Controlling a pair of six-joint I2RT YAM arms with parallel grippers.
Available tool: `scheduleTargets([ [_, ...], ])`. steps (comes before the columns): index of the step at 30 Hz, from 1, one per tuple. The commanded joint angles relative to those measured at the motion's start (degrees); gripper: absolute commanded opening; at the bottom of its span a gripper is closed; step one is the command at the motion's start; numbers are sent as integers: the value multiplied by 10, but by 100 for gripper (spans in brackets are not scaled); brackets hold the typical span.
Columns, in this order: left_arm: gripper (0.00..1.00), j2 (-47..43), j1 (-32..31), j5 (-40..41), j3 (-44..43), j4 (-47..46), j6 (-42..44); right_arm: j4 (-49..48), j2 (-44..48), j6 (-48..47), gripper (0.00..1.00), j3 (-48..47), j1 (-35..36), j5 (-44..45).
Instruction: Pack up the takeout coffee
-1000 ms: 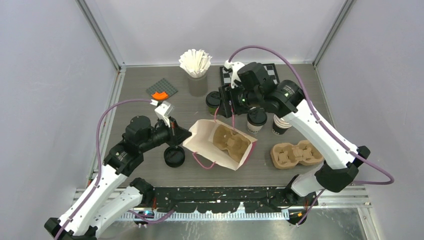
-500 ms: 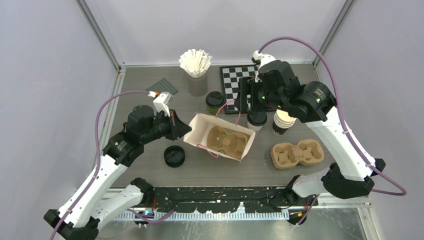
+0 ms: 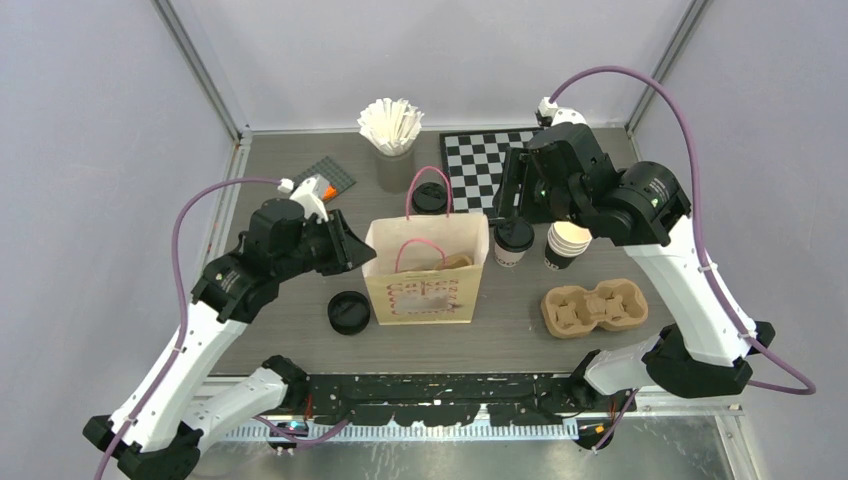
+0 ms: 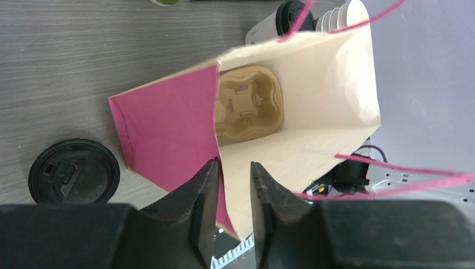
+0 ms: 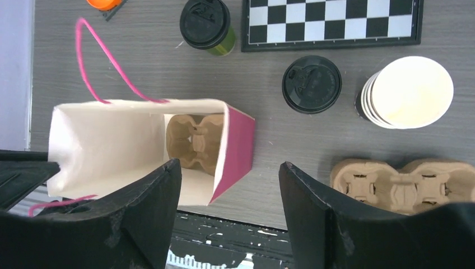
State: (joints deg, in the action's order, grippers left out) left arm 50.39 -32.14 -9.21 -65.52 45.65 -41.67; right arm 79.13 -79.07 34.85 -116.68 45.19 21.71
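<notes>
Left pincer (image 4: 233, 166) sits over the edge of the bag (image 3: 425, 290), maybe to hold it up for the coffee cup (image 5: 206, 23) behind; can't tell if it pinches. Right pincer (image 5: 229, 169) wide apart, empty.

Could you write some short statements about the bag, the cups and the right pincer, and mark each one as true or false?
1. A carrier lies inside the bag. True.
2. The bag lies on its side. False: it stands upright with its mouth open to the top.
3. The right pincer is shut. False: it is open and holds nothing.
4. A loose lid lies on the table beside the bag. True.
5. Both cups with lids are in the bag. False: the lidded cups stand on the table, outside it.
</notes>
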Motion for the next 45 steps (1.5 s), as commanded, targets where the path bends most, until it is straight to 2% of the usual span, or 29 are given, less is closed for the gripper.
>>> scheduleTargets([
  [1,35,-26,0,26,-12,12,-9,18,13,43,69,10,-2,4],
  [3,43,-27,0,24,-12,13,-8,27,14,51,69,17,-2,-4],
  [8,52,-15,0,40,-47,54,37,34,20,88,70,40,-2,-28],
  [12,56,7,0,84,-92,110,70,30,25,131,63,65,-1,-57],
  [15,57,27,0,88,-110,133,80,21,33,154,58,88,5,-70],
  [20,57,44,0,87,-116,129,81,-30,36,154,57,132,8,-98],
  [24,55,64,0,88,-125,134,72,-58,13,116,57,147,8,-72],
  [31,49,90,0,116,-134,129,70,-73,-33,76,43,151,8,-15],
  [34,47,99,0,114,-138,133,65,-75,-54,57,40,145,7,-13],
  [38,41,97,0,107,-130,129,60,-83,-68,45,33,141,7,-31],
  [39,37,95,0,104,-126,124,58,-83,-72,42,24,138,7,-36],
  [41,25,89,0,98,-120,116,54,-80,-77,37,5,123,7,-43],
  [43,5,82,0,95,-120,112,50,-55,-87,35,0,72,7,-49],
  [44,0,80,0,95,-127,116,46,-31,-98,35,0,27,7,-53],
  [45,0,78,0,87,-136,123,40,5,-114,36,0,-27,7,-54],
])
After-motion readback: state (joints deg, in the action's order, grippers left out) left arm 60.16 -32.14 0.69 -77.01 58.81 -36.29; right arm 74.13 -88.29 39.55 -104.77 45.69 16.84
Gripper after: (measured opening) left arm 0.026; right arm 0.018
